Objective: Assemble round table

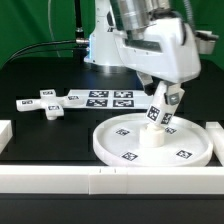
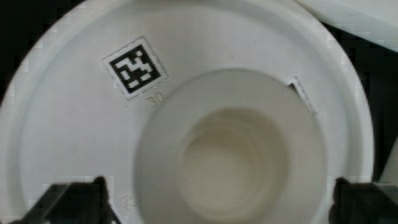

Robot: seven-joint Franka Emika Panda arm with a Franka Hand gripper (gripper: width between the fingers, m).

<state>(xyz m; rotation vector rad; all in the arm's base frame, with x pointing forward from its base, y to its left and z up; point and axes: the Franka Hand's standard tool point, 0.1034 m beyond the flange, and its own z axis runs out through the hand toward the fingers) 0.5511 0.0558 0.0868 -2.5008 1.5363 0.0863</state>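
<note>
Black counter sits before a green backdrop, with a white rail along the front edge. The disc lies flat toward the exterior view's right, tags up, just behind that rail. The leg stands on the disc's middle (the wrist view looks down into its hollow end). The fingers sit one on each side of the leg; they do not pinch it but merely flank it. The cross piece lies flat, well apart toward the exterior view's left, beside the marker board.
</note>
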